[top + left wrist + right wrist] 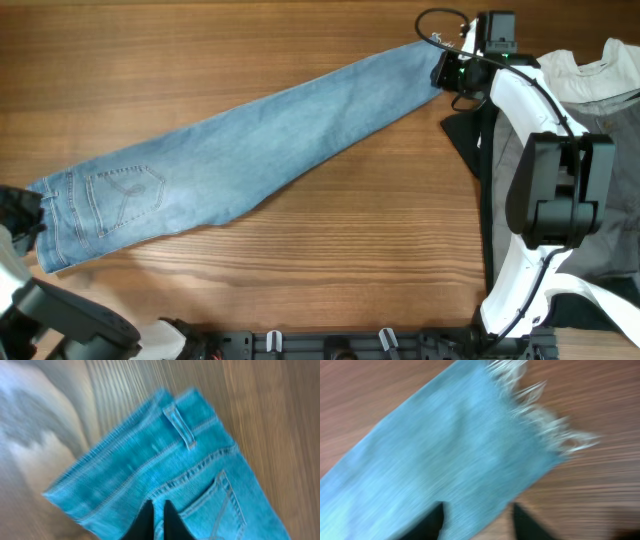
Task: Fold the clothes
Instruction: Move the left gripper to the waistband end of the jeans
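The light-blue denim jeans (240, 150) lie flat, stretched diagonally from the waist at the lower left to the frayed hem at the upper right. A stitched back pocket (125, 190) faces up. My left gripper (25, 215) is at the waist end. In the left wrist view its fingers (159, 520) are almost together over the denim (150, 460), between pocket and waistband, with no bunched cloth between them. My right gripper (447, 72) is at the hem end. In the right wrist view it (477, 520) is open, one finger over the denim (445, 450) and one over the table, in front of the frayed hem (545, 425).
At the right edge lie grey trousers (610, 215), a white top (595, 70) and a black garment (465, 135), partly under the right arm (550, 190). A black rail runs along the front of the wooden table.
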